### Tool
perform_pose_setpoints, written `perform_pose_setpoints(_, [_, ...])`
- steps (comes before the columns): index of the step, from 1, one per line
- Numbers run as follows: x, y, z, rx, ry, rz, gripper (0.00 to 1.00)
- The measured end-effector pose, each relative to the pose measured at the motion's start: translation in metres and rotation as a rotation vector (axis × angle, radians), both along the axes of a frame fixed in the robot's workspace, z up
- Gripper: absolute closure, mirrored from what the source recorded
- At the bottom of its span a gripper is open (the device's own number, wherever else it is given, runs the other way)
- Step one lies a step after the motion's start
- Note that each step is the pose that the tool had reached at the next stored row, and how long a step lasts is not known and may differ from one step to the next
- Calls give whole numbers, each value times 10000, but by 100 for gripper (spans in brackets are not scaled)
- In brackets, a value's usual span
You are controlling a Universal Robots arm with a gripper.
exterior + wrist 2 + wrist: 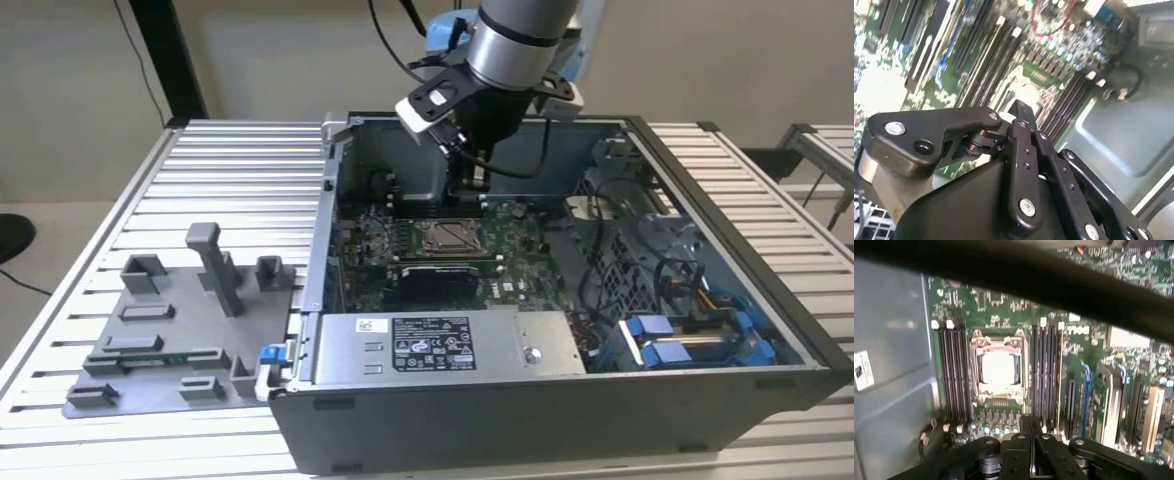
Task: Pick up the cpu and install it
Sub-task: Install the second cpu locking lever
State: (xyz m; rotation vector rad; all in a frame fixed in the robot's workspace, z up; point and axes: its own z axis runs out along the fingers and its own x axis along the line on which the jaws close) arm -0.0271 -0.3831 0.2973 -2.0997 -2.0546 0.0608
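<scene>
The cpu point(447, 237) lies flat in the metal-framed socket of the green motherboard point(514, 235) inside the open computer case point(747, 300). In the first wrist view its pale silver-white top point(999, 368) shows square inside the frame. My gripper point(470, 186) hangs above the board, just behind the socket toward the case's back wall. Both wrist views show its black fingers pressed together, shut, with nothing between them: the gripper point(1032, 419) and the same gripper point(1021, 106). It touches neither the cpu nor the board.
Black memory slots point(951, 370) flank the socket. A power supply box point(441, 345) sits at the case front, with cables and blue drive brackets point(681, 335) at the exterior view's right. A grey fixture tray point(174, 330) with blocks lies on the slatted table at the exterior view's left.
</scene>
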Motion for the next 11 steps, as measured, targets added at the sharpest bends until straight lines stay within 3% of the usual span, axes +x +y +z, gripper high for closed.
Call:
perform_pose_setpoints(3, [62,0,-54,-26,1,18,100])
perform_pose_setpoints(11, [75,0,-198,-28,0,18,100])
